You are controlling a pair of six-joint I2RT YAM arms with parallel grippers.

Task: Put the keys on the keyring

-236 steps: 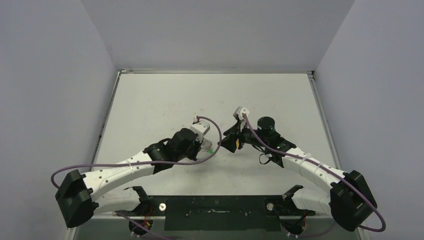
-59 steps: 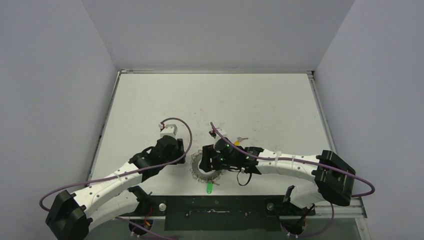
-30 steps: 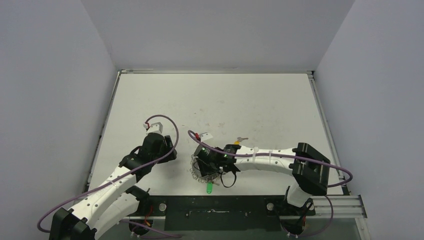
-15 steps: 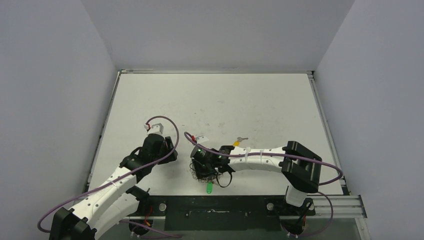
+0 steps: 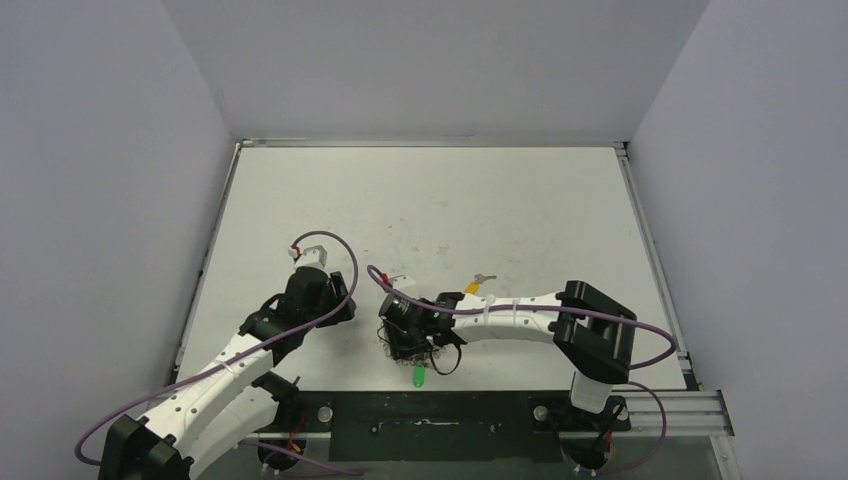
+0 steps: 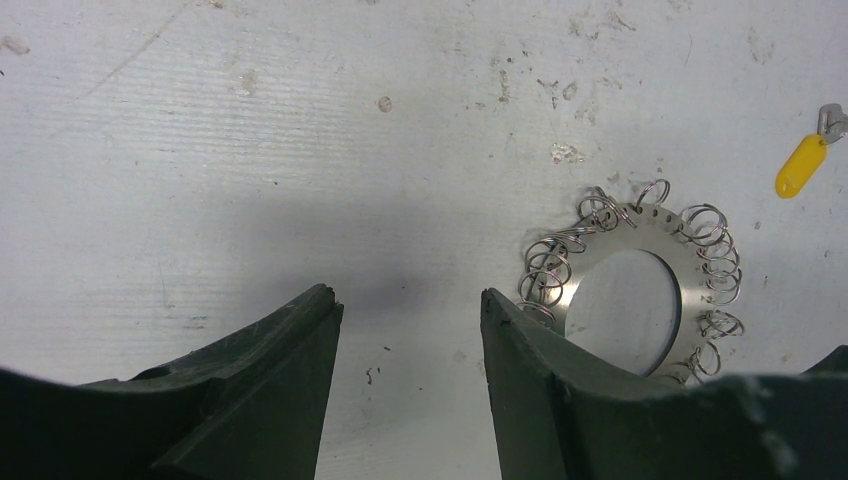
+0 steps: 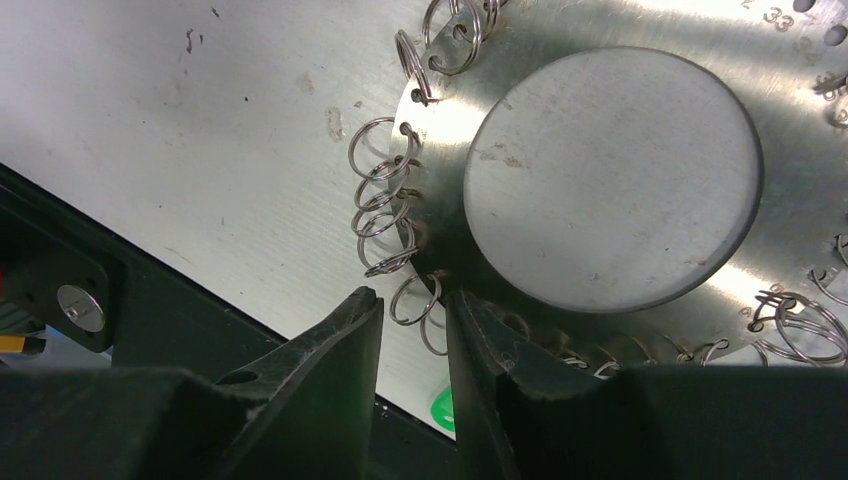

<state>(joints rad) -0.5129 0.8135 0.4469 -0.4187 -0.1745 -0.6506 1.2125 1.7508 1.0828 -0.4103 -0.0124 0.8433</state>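
Green key [image 5: 417, 377] lies nearest, attached to the keyring [image 7: 800, 230], which is flat on the desk [image 6: 300, 150]; the yellow key is not threaded yet. The right gripper [image 7: 413, 300] hangs low over the rim, fingers [image 7: 350, 345] narrowly parted astride one loop [image 7: 393, 305] (not visibly pinching). The left gripper [image 6: 410, 300] is released, empty. The yellow key [image 6: 803, 165] lies beyond.

Scuffed white table [image 5: 430, 190] — grey walls [image 5: 430, 60]

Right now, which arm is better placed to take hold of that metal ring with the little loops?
Probably the right arm. Its jaws stand over the rim of the keyring, with a wire loop between them. The left arm sits off to the side, its jaws open over the table.
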